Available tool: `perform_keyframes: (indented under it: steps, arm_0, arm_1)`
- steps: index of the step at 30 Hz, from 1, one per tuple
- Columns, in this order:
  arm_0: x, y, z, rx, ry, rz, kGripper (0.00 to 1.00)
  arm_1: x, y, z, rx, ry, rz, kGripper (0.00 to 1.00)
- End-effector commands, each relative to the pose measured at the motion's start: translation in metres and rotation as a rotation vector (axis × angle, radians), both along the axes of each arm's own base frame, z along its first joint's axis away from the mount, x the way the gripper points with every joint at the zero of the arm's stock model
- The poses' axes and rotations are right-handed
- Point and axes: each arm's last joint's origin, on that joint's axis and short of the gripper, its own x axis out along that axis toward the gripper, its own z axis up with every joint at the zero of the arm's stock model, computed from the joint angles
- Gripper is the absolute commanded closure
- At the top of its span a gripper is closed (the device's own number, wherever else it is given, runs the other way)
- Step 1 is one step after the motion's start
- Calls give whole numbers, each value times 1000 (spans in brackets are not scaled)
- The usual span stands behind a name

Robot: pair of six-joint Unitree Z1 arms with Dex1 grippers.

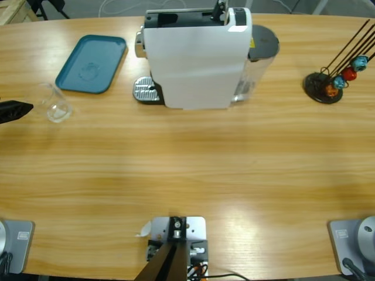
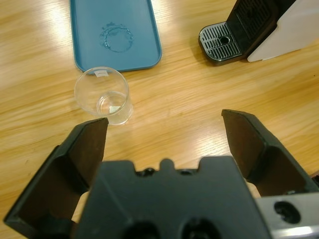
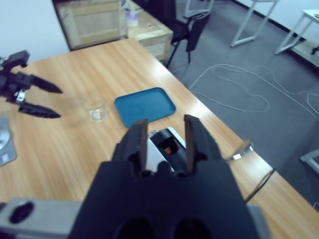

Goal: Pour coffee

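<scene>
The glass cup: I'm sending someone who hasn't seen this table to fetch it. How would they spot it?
Find the white coffee machine, then the blue tray beside it. The glass cup stands upright on bare wood just off the tray's corner: the only clear, see-through thing there.

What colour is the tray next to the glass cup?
Teal blue tray, with a faint ring mark in its middle. It shows best in the left wrist view.

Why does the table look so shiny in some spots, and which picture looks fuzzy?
Left wrist view: bright glare streaks lie on the wooden table near the blue tray, and the clear glass cup catches light on its rim. Right wrist view: soft and blurry, especially the cup and the left end effector. High view: a bright glare patch on the wood, right of the centre stand.
</scene>
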Motion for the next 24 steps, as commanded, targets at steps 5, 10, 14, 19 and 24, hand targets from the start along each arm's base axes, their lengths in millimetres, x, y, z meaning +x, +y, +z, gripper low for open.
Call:
perform_keyframes:
  steps: [5,10,14,19,24]
  arm_0:
    - [0,-1,-10,22,30,-10,13]
    - [0,-1,-10,22,31,-10,13]
    - [0,-1,-11,23,32,-10,17]
    - [0,-1,-10,22,31,-10,18]
    - [0,-1,-11,23,32,-10,18]
  arm_1:
    - [18,-19,-61,-67,-21,-486,1000]
    - [36,0,-74,-110,-39,-502,1000]
    - [51,19,-85,-146,-33,-471,1000]
    - [58,32,-90,-169,-32,-445,1000]
    - [57,50,-88,-189,-59,-388,1000]
